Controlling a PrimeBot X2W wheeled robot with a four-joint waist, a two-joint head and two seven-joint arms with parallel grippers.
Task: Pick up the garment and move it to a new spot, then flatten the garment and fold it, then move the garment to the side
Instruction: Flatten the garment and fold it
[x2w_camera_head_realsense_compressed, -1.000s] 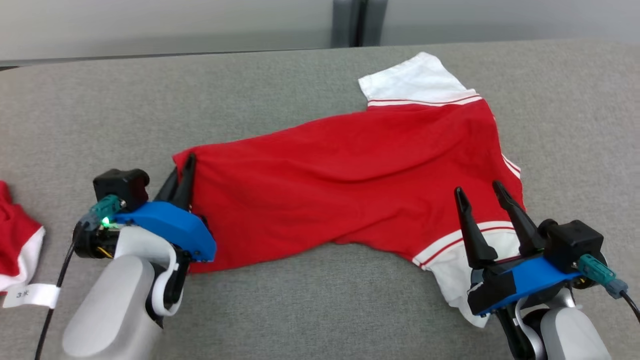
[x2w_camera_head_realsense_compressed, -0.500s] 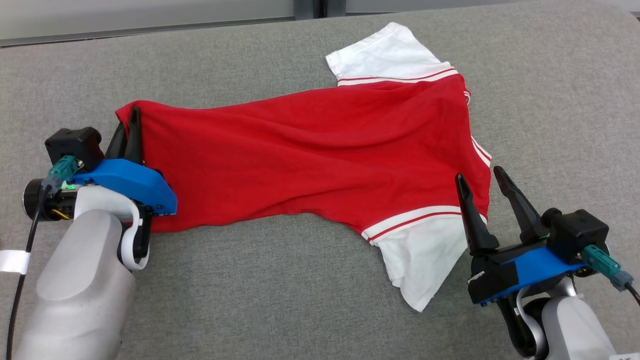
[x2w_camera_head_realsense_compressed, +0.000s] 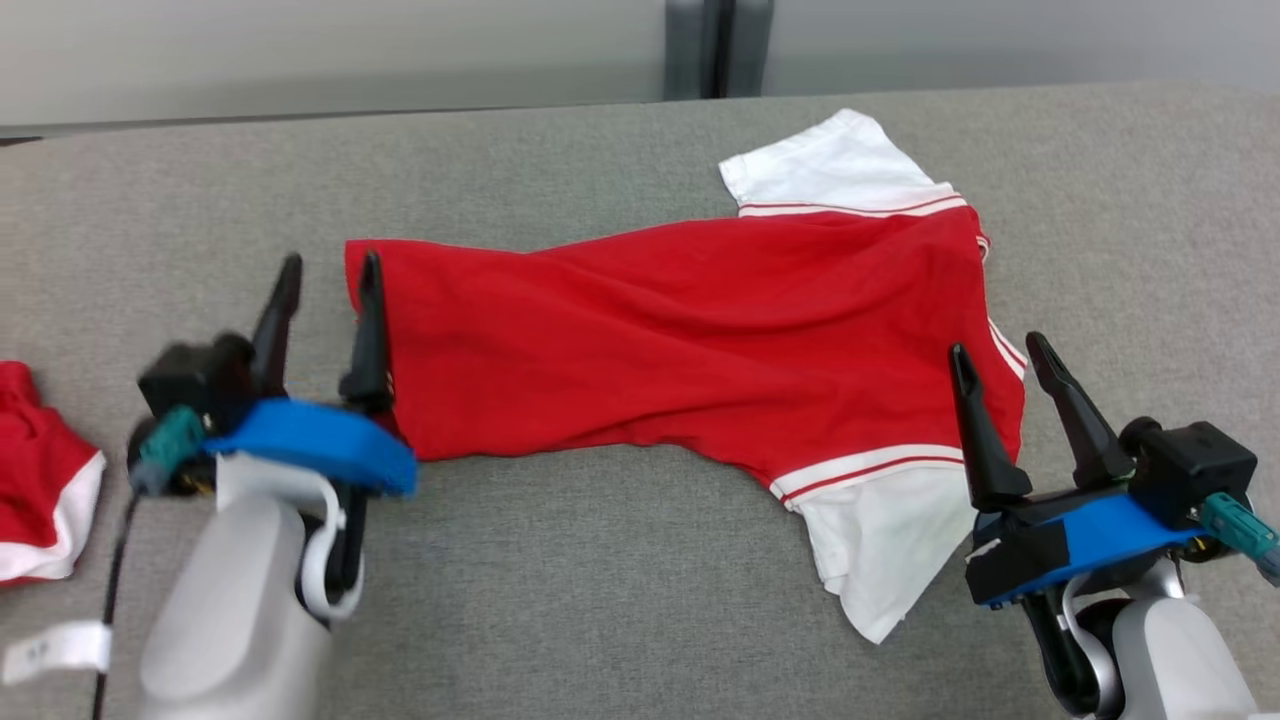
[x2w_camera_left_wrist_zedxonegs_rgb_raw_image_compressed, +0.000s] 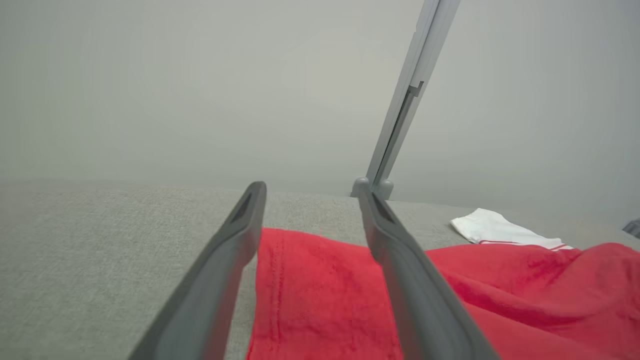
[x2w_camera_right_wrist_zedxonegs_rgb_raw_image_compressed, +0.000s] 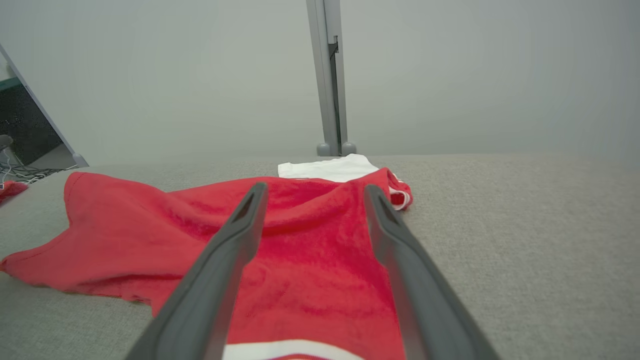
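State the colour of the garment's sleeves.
White sleeves with thin red stripes at the seam; best in the head view.

A lab, it seems. Beyond the right fingers (x2w_camera_right_wrist_zedxonegs_rgb_raw_image_compressed: 225, 265), plain grey partition panels (x2w_camera_right_wrist_zedxonegs_rgb_raw_image_compressed: 150, 75) meet at a metal post (x2w_camera_right_wrist_zedxonegs_rgb_raw_image_compressed: 330, 75); loose cables (x2w_camera_right_wrist_zedxonegs_rgb_raw_image_compressed: 20, 170) lie far to their left.

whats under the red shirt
The red shirt lies spread on the grey fabric table, which shows around it. Only soft folds show on top; the cloth covers that patch, so whatever is directly beneath cannot be seen.
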